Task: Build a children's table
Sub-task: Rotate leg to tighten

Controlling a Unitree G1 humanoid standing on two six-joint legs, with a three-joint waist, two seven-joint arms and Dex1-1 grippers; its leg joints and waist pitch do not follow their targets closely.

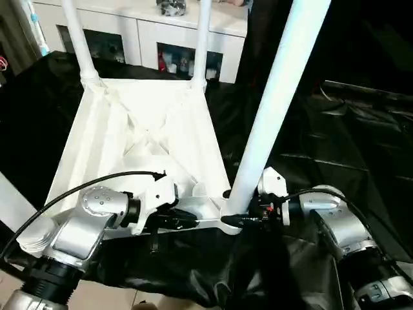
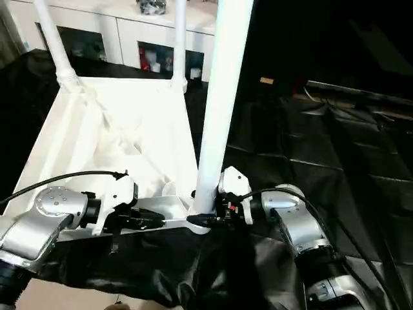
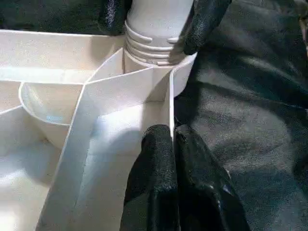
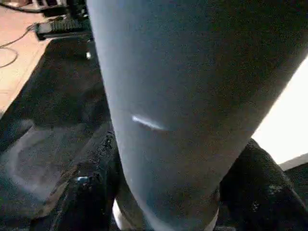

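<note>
- Here, my left arm reaches in from the near left, silver forearm angled inward and wrist turned so my left gripper (image 1: 187, 221) points level along the near edge of the large white plastic rectangular tabletop (image 1: 103, 139), which lies upside down on the black sheet-covered bench (image 1: 348, 142), ribbed underside up.
- My left gripper's two black fingers (image 3: 161, 178) are pressed together, pinching the thin upright rim of the tabletop at its near right corner (the rim's edge slips in between the tips).
- My right arm comes in from the near right, forearm bent toward the same corner, and my right gripper (image 1: 240, 218) points level at the base of the long white tapered tubular leg (image 1: 274, 103).
- That leg stands in the near right round corner socket (image 3: 185, 77), leaning slightly, and my right gripper's black fingers (image 3: 204, 21) sit around it on either side, partly spread to its width and closed on it.
- Two more white legs (image 1: 80, 42) stand upright in the far corner sockets, in front of a white cabinet with glass doors (image 1: 135, 35).
- The left wrist view shows the ridged rings at the leg's foot just above the socket, and the ribs meeting there; the head views hide that.
- The right wrist view gives the leg's smooth shaft close up between my fingers, with bare floor and cables (image 4: 14, 43) beyond.
</note>
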